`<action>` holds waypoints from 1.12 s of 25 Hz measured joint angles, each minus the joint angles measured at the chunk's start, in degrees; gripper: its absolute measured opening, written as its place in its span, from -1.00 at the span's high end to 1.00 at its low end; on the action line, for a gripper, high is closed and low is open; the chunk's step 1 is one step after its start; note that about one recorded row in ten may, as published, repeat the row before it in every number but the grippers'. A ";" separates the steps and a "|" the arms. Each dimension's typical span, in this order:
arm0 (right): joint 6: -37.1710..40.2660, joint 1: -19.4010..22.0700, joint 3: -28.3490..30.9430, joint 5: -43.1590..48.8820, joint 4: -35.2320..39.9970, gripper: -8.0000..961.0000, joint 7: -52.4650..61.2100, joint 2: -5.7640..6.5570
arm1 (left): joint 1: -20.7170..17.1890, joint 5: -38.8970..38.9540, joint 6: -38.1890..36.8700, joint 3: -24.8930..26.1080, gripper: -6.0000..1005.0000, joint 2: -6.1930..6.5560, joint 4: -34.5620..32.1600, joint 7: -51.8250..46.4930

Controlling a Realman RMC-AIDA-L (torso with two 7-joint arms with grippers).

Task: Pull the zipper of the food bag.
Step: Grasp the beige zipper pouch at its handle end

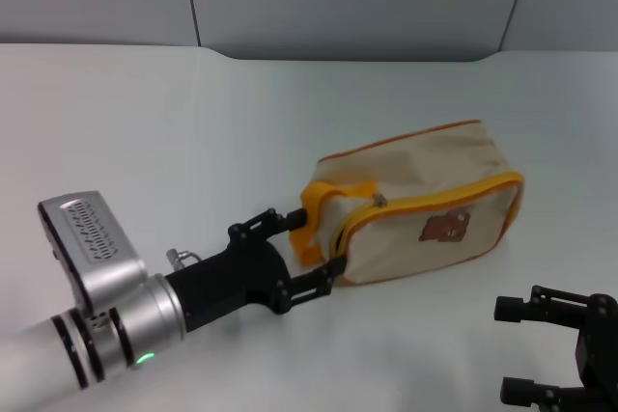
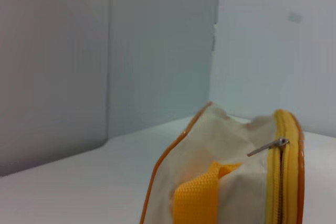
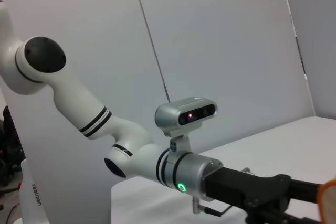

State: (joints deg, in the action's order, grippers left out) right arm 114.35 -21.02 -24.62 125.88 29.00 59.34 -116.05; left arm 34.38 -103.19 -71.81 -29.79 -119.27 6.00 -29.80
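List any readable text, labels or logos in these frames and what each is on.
"realman": small grey lettering running vertically on the robot's white body, right wrist view.
food bag: only a brown bear picture, no words readable.
Nothing else legible.

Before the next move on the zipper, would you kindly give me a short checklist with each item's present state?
1. Left gripper at bag end, fingers spread around strap: ok.
2. Strap actually clamped: cannot tell.
3. Zipper tab visible and free: ok.
4. Zip track shut: ok.
5. Right gripper at tab: not ok; it is open, low and apart from the bag.
6. Bag resting on table: ok.
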 joint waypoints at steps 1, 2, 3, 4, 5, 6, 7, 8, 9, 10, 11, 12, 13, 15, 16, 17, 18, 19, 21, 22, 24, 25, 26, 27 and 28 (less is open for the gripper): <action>0.00 0.00 0.00 0.00 0.00 -0.73 0.00 0.00 | 0.28 -0.11 0.81 1.67 -0.53 0.00 1.19 1.24; -0.15 0.00 0.01 0.00 0.00 -0.73 -0.02 0.00 | 0.28 -0.11 0.81 1.67 -0.52 0.00 1.19 1.24; -0.26 0.01 0.01 0.01 0.00 -0.73 -0.05 -0.01 | 0.46 -0.18 1.52 2.64 -0.51 0.00 2.18 2.23; -0.29 0.01 0.01 0.03 0.00 -0.73 -0.06 -0.02 | 0.69 -0.21 2.34 3.76 -0.51 0.00 3.58 3.06; -0.22 0.03 0.01 0.07 0.04 -0.73 -0.07 -0.03 | 0.58 -0.21 2.31 3.92 -0.50 0.00 3.94 3.06; -0.22 0.03 0.01 0.07 0.04 -0.73 -0.07 -0.03 | 0.43 -0.20 2.09 4.00 -0.50 0.00 4.21 3.07; -0.09 0.07 0.01 0.09 0.12 -0.73 -0.06 -0.03 | 0.00 -0.19 1.52 4.02 -0.49 0.00 4.57 3.22; -0.05 0.10 0.01 0.09 0.16 -0.73 -0.06 -0.04 | -0.50 -0.11 0.66 4.12 -0.49 0.00 4.86 3.55; -0.01 0.13 0.01 0.09 0.22 -0.73 -0.06 -0.05 | -1.15 -0.09 -0.12 4.63 -0.48 0.00 5.41 4.43; -0.01 0.16 0.01 0.09 0.25 -0.73 -0.06 -0.05 | -1.89 -0.10 -0.77 5.39 -0.47 0.00 6.12 5.62; 0.00 0.18 0.01 0.09 0.25 -0.73 -0.05 -0.05 | -2.37 -0.06 -1.12 6.43 -0.47 0.01 7.00 7.25; 0.00 0.19 0.01 0.09 0.26 -0.73 -0.05 -0.05 | -2.37 -0.06 -1.12 6.43 -0.46 0.01 7.00 7.25; -0.01 0.19 0.01 0.09 0.26 -0.73 -0.05 -0.06 | -3.19 -0.18 -1.37 8.66 -0.46 0.01 9.22 11.05; -0.02 0.08 0.01 0.12 0.27 -0.73 -0.05 -0.05 | -3.57 -0.30 -0.39 11.67 -0.46 0.00 13.19 16.87; -0.02 0.08 0.01 0.12 0.27 -0.73 -0.05 -0.05 | -3.57 -0.30 -0.39 11.67 -0.46 0.00 13.19 16.87; -0.01 0.00 0.01 0.14 0.27 -0.73 -0.05 -0.06 | -3.49 -0.32 0.91 12.53 -0.46 0.00 14.33 18.62; 0.00 -0.08 0.01 0.15 0.27 -0.73 -0.05 -0.05 | -3.15 -0.35 3.34 14.86 -0.46 0.00 16.67 21.42; 0.01 -0.09 0.01 0.16 0.27 -0.73 -0.05 -0.06 | -3.03 -0.35 5.51 17.40 -0.46 0.00 18.61 24.03; 0.02 -0.03 0.01 0.16 0.28 -0.73 -0.05 -0.06 | -3.03 -0.52 8.14 20.96 -0.46 0.00 21.33 27.75; 0.02 0.04 0.01 0.23 0.30 -0.73 -0.05 -0.06 | -3.18 -0.79 9.43 22.92 -0.46 0.00 22.83 29.88; 0.03 0.10 0.01 0.43 0.34 -0.73 -0.05 -0.06 | -3.36 -1.03 11.99 25.65 -0.46 0.00 24.72 32.44; 0.03 0.14 0.01 0.54 0.34 -0.73 -0.05 -0.06 | -3.36 -1.03 11.99 25.65 -0.46 0.00 24.72 32.44; -0.03 0.18 0.01 0.60 0.34 -0.73 -0.05 -0.05 | -3.36 -1.03 11.99 25.65 -0.45 0.00 24.72 32.44; -0.11 0.22 0.01 0.61 0.34 -0.73 -0.05 -0.06 | -3.17 -1.03 14.17 27.59 -0.45 0.00 25.53 33.37; -0.22 0.26 0.01 0.61 0.34 -0.73 -0.05 -0.06 | -3.17 -1.03 14.17 27.59 -0.45 0.00 25.53 33.37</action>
State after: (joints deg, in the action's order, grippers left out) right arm 114.12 -20.76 -24.61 126.48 29.34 59.30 -116.12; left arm 31.21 -104.23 -57.64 -2.20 -119.27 31.53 3.57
